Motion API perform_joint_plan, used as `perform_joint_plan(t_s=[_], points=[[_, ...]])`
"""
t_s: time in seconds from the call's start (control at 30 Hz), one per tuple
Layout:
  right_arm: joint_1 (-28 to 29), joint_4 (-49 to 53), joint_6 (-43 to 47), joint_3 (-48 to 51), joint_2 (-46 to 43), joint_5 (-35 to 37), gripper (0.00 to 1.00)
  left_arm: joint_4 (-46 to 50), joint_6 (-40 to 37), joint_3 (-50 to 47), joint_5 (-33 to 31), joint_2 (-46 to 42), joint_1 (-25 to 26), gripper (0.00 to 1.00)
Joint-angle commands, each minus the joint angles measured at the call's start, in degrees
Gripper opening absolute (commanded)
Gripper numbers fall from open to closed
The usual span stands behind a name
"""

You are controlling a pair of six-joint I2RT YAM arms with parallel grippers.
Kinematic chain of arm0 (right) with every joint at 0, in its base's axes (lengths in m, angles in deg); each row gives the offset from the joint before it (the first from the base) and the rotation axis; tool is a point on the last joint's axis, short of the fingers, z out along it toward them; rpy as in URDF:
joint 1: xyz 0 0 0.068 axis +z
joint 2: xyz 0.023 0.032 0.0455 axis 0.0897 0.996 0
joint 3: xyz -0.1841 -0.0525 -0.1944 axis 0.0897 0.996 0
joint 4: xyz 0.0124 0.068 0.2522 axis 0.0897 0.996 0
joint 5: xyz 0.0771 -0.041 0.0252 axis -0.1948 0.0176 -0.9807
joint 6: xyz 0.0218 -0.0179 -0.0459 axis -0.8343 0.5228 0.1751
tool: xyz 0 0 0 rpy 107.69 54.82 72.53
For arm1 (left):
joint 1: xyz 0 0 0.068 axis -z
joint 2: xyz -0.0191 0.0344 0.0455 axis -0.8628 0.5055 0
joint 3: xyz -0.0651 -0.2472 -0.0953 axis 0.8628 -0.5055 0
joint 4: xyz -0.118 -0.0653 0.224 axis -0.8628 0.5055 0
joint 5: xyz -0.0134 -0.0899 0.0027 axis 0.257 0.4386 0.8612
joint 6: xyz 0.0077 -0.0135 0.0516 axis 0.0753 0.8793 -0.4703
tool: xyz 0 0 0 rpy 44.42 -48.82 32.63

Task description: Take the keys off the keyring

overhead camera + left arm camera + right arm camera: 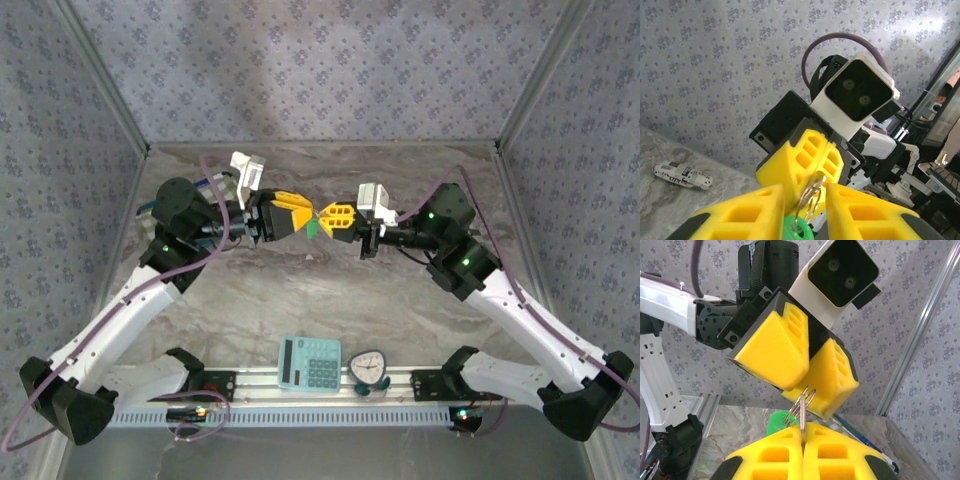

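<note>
Both grippers meet above the middle of the table. My right gripper (326, 217) (802, 434) is shut on a silver key (803, 418), seen edge-on between its yellow fingers. The key hangs on the metal keyring (793, 410) (804, 194). A green key head (774, 422) (801, 231) (312, 228) also hangs from that ring. My left gripper (305, 215) (805, 200) faces the right one, and its yellow fingers (747, 212) stand a little apart with the ring and the green head in the gap. I cannot tell whether either pad touches the ring.
A light blue calculator (310, 362) and a small round clock (368, 367) lie at the near edge between the arm bases. A black-and-white object (682, 175) lies on the marble table (300, 290). A blue pen (865, 440) lies below the grippers. Patterned walls enclose three sides.
</note>
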Motion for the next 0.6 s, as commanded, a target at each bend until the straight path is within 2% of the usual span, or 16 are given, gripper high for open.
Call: perform_joint_plan(t_s=[0.0,0.13,0.3,0.57], points=[[-0.43,-0.06,-1.27,-1.46,-0.16,-0.58,0.00,-2.50,0.24,2.07,1.55,0.02,0.48,0.21],[-0.44,-0.05,-1.43,-1.64,-0.16,-0.54,0.00,-2.47,0.15,1.70,1.77,-0.20,0.65,0.15],[-0.48,-0.45,-1.36,-1.64,-0.23,0.15,0.00,-2.59,0.21,1.71,1.62,-0.41,0.85,0.00],[1.86,-3.37,1.98,2.05,-2.06,4.93,0.00,-5.15,3.23,-1.11,-6.70,-2.58,0.24,0.00]])
